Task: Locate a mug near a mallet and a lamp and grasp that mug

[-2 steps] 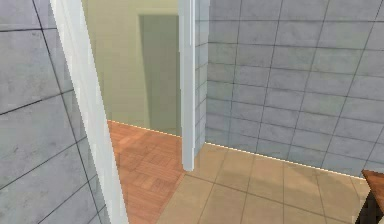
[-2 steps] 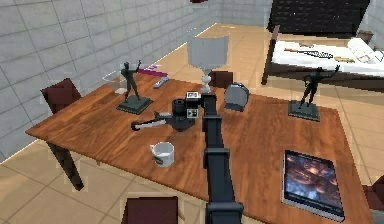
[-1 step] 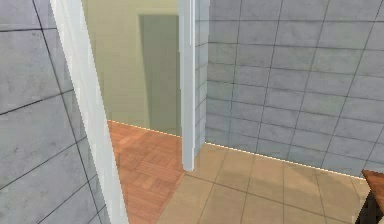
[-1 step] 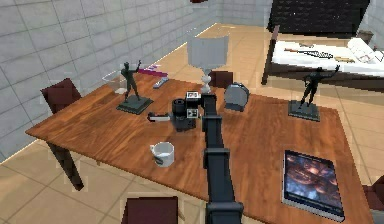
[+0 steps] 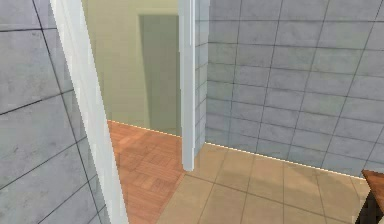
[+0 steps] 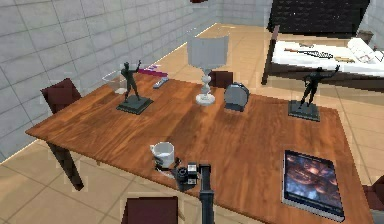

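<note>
The claw [image 6: 178, 172] is to be centred on the white ceramic mug [image 6: 163, 152] just left; whether anything is held cannot be told.

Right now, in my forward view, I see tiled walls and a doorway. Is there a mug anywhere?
Observer: Yes, in the arm side view a white mug stands on a wooden table.
Operator: Anything near it?
Observer: A lamp stands farther out on the same table.
Operator: Do the jaws hold the mug?
Observer: I can't tell. They show just right of the mug, which stands on the table.
</note>
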Robot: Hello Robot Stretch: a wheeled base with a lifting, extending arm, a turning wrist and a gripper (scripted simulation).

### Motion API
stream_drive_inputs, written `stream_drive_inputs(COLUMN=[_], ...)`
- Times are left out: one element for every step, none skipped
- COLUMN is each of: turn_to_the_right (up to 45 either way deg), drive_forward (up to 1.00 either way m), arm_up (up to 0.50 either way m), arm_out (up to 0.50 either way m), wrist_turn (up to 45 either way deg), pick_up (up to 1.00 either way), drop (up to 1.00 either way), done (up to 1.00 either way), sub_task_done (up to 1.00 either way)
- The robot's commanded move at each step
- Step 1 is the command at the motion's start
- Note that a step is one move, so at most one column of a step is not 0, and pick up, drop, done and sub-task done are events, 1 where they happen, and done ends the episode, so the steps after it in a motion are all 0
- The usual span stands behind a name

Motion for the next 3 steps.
stream_drive_inputs(turn_to_the_right=[0.0, 0.0, 0.0], drive_forward=[0.0, 0.0, 0.0], arm_up=[0.0, 0.1, 0.0], arm_out=[0.0, 0.0, 0.0], wrist_turn=[0.0, 0.0, 0.0], pick_up=[1.0, 0.0, 0.0], drop=[0.0, 0.0, 0.0], done=[0.0, 0.0, 1.0], sub_task_done=[0.0, 0.0, 0.0])
